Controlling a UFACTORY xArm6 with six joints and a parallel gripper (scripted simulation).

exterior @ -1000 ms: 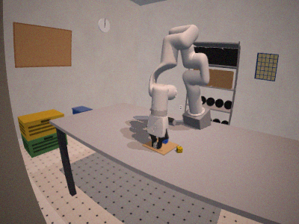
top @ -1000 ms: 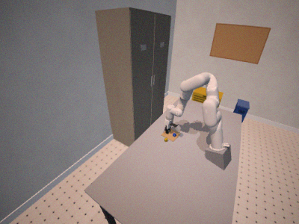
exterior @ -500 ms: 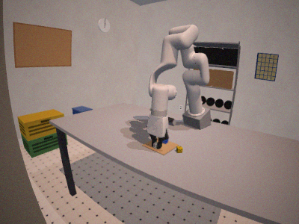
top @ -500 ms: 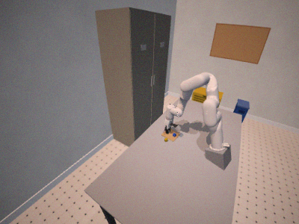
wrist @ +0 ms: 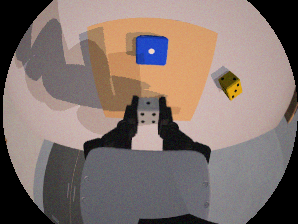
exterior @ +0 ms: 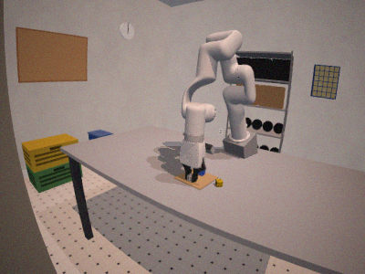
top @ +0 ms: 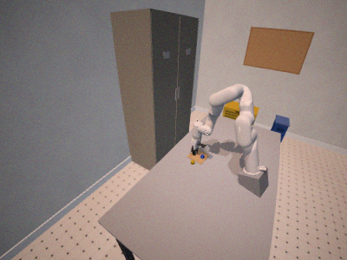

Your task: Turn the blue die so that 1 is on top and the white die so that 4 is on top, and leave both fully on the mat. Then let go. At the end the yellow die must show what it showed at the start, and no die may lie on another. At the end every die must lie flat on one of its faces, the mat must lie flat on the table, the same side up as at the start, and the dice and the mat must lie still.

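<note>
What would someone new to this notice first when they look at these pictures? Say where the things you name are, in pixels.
Probably the big white arm, arching over the grey table (top: 186, 208) (exterior: 283, 196) from its block. Next, in the wrist view, the bright blue die (wrist: 151, 57) on the orange mat (wrist: 175, 75), one white dot facing up, and the yellow die (wrist: 230, 86) (exterior: 219, 183) (top: 193, 162) just off the mat.

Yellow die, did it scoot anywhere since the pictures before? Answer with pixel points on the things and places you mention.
No, the yellow die (top: 193, 162) (exterior: 219, 183) (wrist: 230, 86) looks unmoved. In the outside view, it sits just right of the orange mat (top: 199, 159) (exterior: 200, 184) (wrist: 190, 75), same as before.
</note>
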